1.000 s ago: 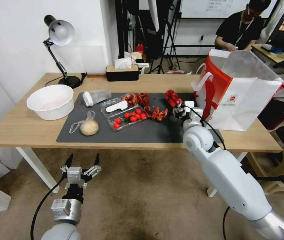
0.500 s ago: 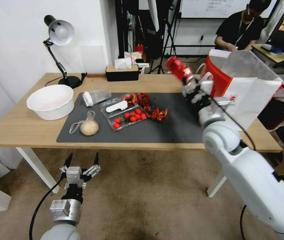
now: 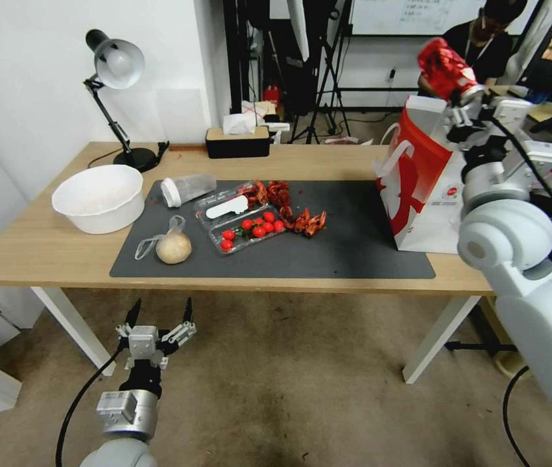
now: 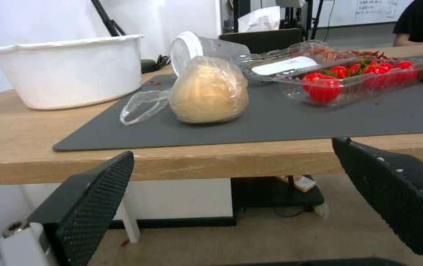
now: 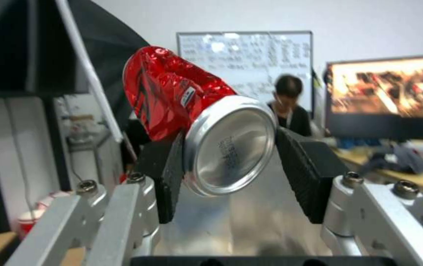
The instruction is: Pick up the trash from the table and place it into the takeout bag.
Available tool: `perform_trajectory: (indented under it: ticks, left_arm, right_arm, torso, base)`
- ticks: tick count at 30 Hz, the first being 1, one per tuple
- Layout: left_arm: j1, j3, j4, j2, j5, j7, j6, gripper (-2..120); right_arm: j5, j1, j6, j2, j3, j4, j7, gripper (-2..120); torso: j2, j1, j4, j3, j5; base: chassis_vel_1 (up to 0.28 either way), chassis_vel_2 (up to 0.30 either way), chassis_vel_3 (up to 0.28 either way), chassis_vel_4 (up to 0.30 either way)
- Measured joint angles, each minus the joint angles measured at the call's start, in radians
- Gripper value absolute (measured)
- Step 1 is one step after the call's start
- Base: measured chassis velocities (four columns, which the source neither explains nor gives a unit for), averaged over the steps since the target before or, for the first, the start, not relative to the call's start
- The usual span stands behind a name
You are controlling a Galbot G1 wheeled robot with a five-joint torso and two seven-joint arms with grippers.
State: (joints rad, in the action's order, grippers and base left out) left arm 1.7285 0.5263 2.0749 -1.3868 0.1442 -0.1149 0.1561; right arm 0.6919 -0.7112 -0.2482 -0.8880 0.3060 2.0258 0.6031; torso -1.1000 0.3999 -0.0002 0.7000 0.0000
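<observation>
My right gripper (image 3: 467, 97) is shut on a crumpled red soda can (image 3: 443, 65), held high over the open top of the white and red takeout bag (image 3: 431, 188) at the table's (image 3: 48, 253) right end. In the right wrist view the can (image 5: 182, 96) sits tilted between the black pads (image 5: 300, 170) of the right gripper (image 5: 231, 162). A bun in a thin clear bag (image 3: 173, 248) (image 4: 209, 92) and a clear plastic cup (image 3: 188, 188) lying on its side rest on the dark mat (image 3: 340, 253). My left gripper (image 3: 159, 318) (image 4: 231, 147) hangs open below the table's front edge.
A large white bowl (image 3: 98, 196) stands left of the mat. A clear clamshell of cherry tomatoes (image 3: 250, 230) and red crayfish shells (image 3: 288, 201) lie mid-mat. A desk lamp (image 3: 117, 71) and a tissue box (image 3: 237, 139) stand along the back edge.
My right arm has lifted the red can off the mat's right side and carried it up and right to above the bag. The left arm has stayed still.
</observation>
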Motion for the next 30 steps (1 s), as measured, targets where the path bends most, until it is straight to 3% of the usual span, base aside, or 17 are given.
perform_trajectory:
  ticks: [6, 9, 11, 18, 30]
  left_arm:
    - [0.001, -0.003, 0.000, 0.000, 0.000, 0.000, 0.002, 100]
    - [0.001, -0.003, 0.000, 0.002, 0.000, 0.000, 0.002, 100]
    - [0.001, -0.003, 0.000, 0.007, 0.000, 0.000, 0.002, 100]
    - [0.000, -0.002, 0.003, 0.010, 0.000, 0.000, 0.002, 100]
    - [0.006, 0.002, 0.014, 0.009, 0.003, 0.000, 0.003, 100]
  right_arm:
    - [0.069, -0.010, -0.044, 0.028, 0.025, -0.023, 0.083, 53]
    - [0.076, -0.017, -0.046, 0.025, 0.028, -0.029, 0.093, 64]
    - [0.078, -0.029, -0.046, 0.013, 0.029, -0.035, 0.092, 78]
    - [0.070, -0.039, -0.045, -0.007, 0.028, -0.039, 0.088, 99]
    - [0.052, -0.123, 0.064, -0.023, 0.031, 0.077, -0.008, 100]
  torso:
    - [0.000, 0.000, -0.0001, 0.000, 0.0003]
    - [0.000, 0.000, 0.0001, 0.000, 0.0002]
    - [0.000, 0.000, 0.0002, 0.000, 0.0001]
    - [0.000, 0.000, 0.0002, 0.000, -0.0001]
    - [0.000, 0.000, 0.0002, 0.000, -0.0001]
  base:
    - [0.000, 0.000, 0.000, 0.000]
    - [0.000, 0.000, 0.000, 0.000]
    - [0.000, 0.000, 0.000, 0.000]
    - [0.000, 0.000, 0.000, 0.000]
    - [0.000, 0.000, 0.000, 0.000]
